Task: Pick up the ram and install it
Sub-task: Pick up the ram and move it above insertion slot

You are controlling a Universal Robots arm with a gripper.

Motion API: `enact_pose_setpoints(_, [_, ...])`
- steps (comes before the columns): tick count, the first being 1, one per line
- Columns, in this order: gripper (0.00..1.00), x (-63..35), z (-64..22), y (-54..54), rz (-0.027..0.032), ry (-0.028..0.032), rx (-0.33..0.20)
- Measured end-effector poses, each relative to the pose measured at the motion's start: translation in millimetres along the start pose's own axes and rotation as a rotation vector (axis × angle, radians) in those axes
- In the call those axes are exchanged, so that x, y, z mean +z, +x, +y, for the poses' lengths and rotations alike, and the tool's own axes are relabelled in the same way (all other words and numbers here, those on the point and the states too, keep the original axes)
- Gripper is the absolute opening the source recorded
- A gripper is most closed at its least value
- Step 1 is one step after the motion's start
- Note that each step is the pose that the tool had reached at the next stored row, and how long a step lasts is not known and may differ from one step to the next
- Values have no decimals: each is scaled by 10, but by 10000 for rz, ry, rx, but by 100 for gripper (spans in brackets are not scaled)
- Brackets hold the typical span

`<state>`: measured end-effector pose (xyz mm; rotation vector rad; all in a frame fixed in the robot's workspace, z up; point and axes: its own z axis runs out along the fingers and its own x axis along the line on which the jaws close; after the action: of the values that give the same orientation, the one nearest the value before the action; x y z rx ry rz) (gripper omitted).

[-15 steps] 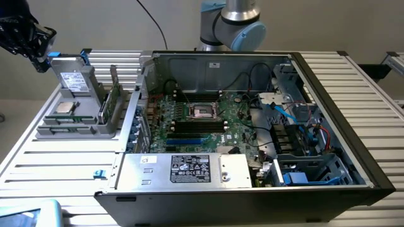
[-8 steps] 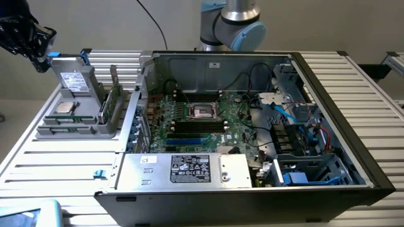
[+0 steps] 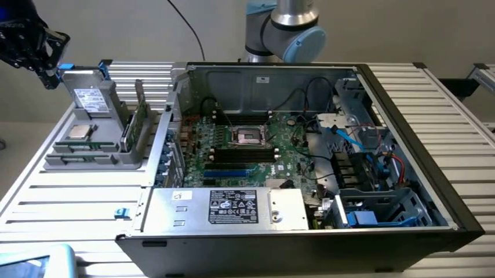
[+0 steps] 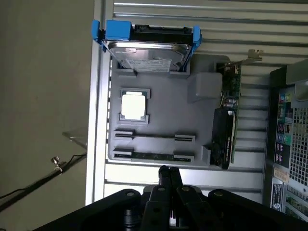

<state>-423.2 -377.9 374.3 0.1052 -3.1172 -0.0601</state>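
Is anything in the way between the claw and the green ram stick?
Nothing visible does. The shut gripper hovers by the edge of the grey holder, and the ram sits uncovered in the slot nearest that edge.

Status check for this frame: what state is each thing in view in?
gripper: fingers shut, holding nothing, apart from the ram.
ram: lying in a slot of the grey holder, not picked up.
processor: seated flat in the holder.
drive: standing upright in the holder.
card: standing on edge in the holder.
computer case: side open, board exposed.
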Motion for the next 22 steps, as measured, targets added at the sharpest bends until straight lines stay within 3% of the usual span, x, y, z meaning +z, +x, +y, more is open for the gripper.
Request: enact_pose_setpoints(22, [11, 6, 0, 0, 158, 84, -4008])
